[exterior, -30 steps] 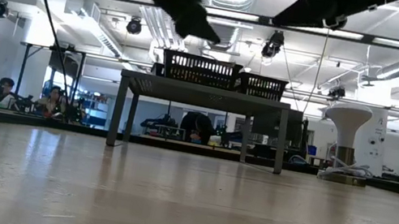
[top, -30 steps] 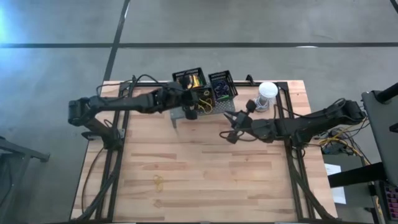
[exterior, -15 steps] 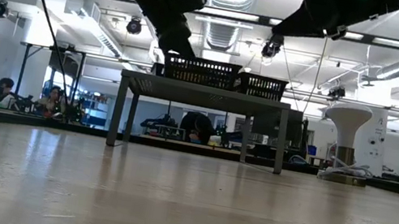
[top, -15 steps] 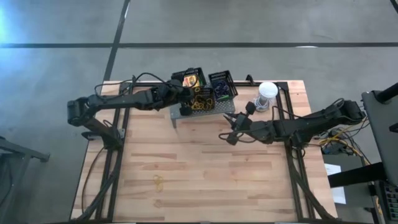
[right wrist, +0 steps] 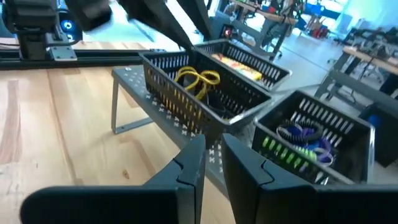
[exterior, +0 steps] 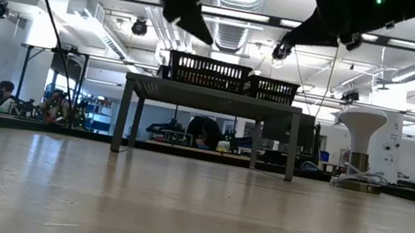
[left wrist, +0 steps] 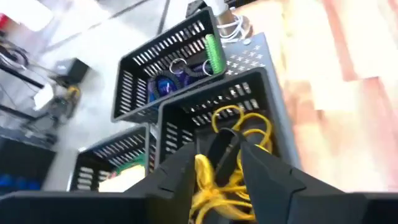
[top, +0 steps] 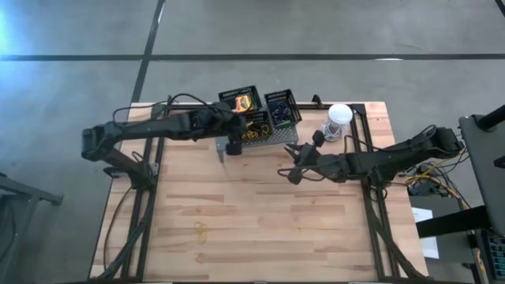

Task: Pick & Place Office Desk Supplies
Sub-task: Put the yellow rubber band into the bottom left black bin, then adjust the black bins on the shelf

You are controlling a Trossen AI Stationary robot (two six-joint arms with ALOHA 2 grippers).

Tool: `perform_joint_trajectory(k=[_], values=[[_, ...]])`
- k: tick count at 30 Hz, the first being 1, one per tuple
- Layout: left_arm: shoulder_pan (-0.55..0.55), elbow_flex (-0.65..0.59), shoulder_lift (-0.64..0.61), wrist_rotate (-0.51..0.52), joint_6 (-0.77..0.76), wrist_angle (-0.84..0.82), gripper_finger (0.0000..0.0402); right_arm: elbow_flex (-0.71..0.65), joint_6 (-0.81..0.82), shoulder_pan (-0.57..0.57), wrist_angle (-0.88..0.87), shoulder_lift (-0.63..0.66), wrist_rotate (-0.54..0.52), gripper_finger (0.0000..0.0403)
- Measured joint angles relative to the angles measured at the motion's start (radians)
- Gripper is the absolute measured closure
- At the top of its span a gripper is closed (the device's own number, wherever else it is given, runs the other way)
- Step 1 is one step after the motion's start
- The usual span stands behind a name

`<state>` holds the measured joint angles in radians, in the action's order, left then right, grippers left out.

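Observation:
Three black lattice baskets stand on a grey perforated shelf (top: 276, 140) at the table's far edge. One holds a yellow-orange crayon box (top: 241, 101), one holds purple, blue and green rubber bands (top: 282, 108), and the front one (top: 257, 126) holds yellow rubber bands (left wrist: 239, 124). My left gripper (top: 233, 147) hangs open and empty above the near left corner of the front basket; it also shows in the left wrist view (left wrist: 214, 165). My right gripper (top: 293, 168) hangs open and empty in the air right of the shelf, pointing at the baskets (right wrist: 213, 152). A yellow rubber band (top: 201, 229) lies on the table near the front.
A white round object (top: 338, 118) with a coiled cord stands at the far right. The shelf (exterior: 211, 93) stands on thin legs with free space under it. Bare wood lies between the shelf and the table's near edge. People sit in the room far behind.
My left gripper dipped down to the front basket with the yellow bands, then rose again and shifted slightly toward the table's left and near edges.

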<state>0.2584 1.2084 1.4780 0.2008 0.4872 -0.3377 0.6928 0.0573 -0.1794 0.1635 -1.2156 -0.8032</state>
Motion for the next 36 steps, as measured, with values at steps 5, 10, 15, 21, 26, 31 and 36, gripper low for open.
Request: perform_joint_trajectory(k=[5, 10, 15, 21, 26, 31, 36], values=[[-0.056, 0.039, -0.040, 0.008, -0.118, -0.100, 0.0268, -0.022, 0.071, 0.023, 0.000, 0.000, 0.044, 0.0355], [-0.130, 0.017, -0.119, 0.016, -0.218, -0.157, 0.0280, -0.018, 0.075, 0.039, -0.022, 0.005, 0.074, 0.0355], [-0.196, -0.091, -0.182, 0.020, -0.308, -0.163, 0.0283, 0.086, 0.142, 0.128, -0.187, 0.025, 0.016, 0.0355], [-0.229, -0.260, -0.234, 0.187, -0.492, -0.156, 0.0283, 0.285, 0.201, 0.360, -0.589, 0.001, 0.180, 0.0355], [-0.233, -0.373, -0.300, 0.272, -0.624, -0.155, 0.0283, 0.429, 0.156, 0.544, -0.778, -0.060, 0.230, 0.0355], [-0.233, -0.450, -0.379, 0.325, -0.695, -0.152, 0.0283, 0.495, 0.071, 0.697, -0.815, -0.166, 0.454, 0.0355], [-0.233, -0.516, -0.442, 0.334, -0.706, -0.120, 0.0283, 0.552, 0.038, 0.756, -0.814, -0.254, 0.579, 0.0355]])
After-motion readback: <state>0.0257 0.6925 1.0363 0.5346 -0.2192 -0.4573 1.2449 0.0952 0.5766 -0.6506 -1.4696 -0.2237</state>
